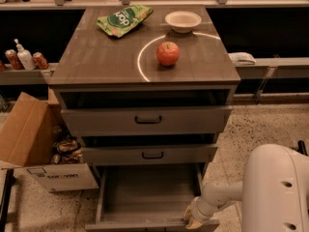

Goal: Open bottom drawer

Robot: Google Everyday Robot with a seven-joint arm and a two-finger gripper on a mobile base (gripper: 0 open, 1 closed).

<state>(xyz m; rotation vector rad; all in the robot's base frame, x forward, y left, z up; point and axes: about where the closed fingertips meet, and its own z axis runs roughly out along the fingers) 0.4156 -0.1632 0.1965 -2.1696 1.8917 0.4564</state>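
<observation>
So, drawer [145, 193]: lowest of three, bottom centre of the frame, pulled well out, grey inside showing.
Hand [194, 220]: bottom edge, right of centre, at the right end of the drawer front, touching or just beside it.
Hand state: cannot tell whether it is clenched on the front or released.
Key relation: drawer front runs left-right; its middle lies left of the hand, the cavity up-frame.
Judgement: task looks nearly or fully done; any further pull would go down-frame, square to the front.
</observation>
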